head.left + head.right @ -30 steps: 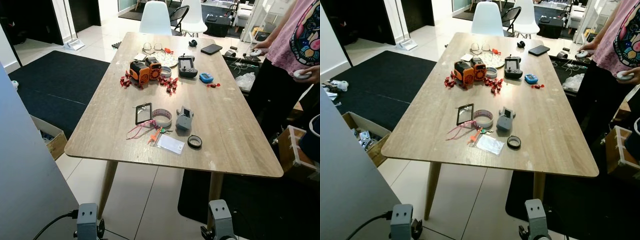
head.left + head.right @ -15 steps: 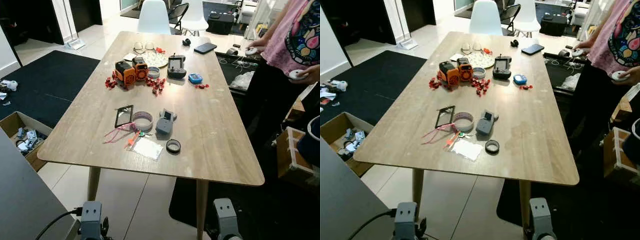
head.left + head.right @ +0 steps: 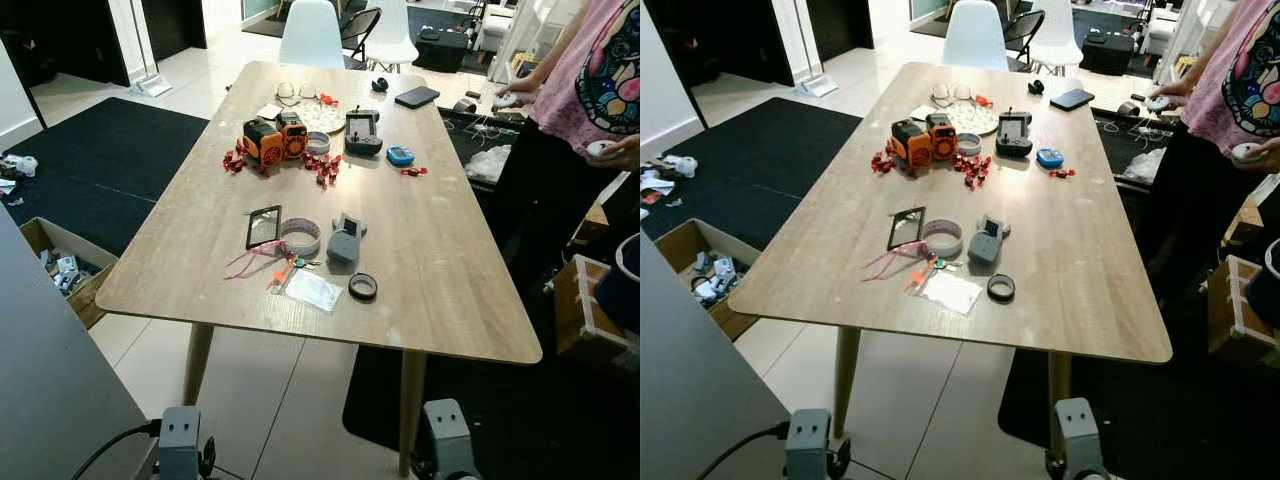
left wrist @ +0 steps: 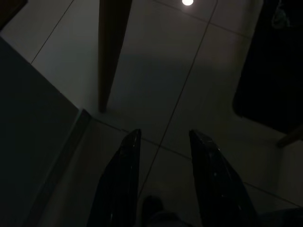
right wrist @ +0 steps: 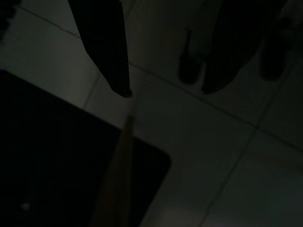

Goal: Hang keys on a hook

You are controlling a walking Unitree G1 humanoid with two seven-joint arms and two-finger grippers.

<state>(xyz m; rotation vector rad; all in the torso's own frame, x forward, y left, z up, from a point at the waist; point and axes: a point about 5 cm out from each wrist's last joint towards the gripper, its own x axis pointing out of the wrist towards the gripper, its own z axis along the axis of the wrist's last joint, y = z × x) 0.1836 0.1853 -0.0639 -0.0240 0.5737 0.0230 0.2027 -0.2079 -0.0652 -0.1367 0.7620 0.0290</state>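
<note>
Two grippers hang idle below a cluttered wooden counter (image 3: pixel 440 240).

Keys (image 3: pixel 288 266) with a pink lanyard lie near the counter's front edge, beside a clear plastic card sleeve (image 3: pixel 313 290) and just in front of a roll of tape (image 3: pixel 300 236) and a small black-framed mirror (image 3: pixel 263 226). A grey device (image 3: pixel 344 240) and a black ring (image 3: pixel 362 287) sit to their right; orange robot parts (image 3: pixel 275 140) stand farther back. The left gripper (image 4: pixel 161 137) points at the tiled floor (image 4: pixel 189 85) near a counter leg, its fingers spread apart. The right gripper (image 5: pixel 165 92) also hangs over the floor in deep shade, its fingers parted. A person in a pink shirt (image 3: pixel 590 80) stands at the counter's right side.
</note>
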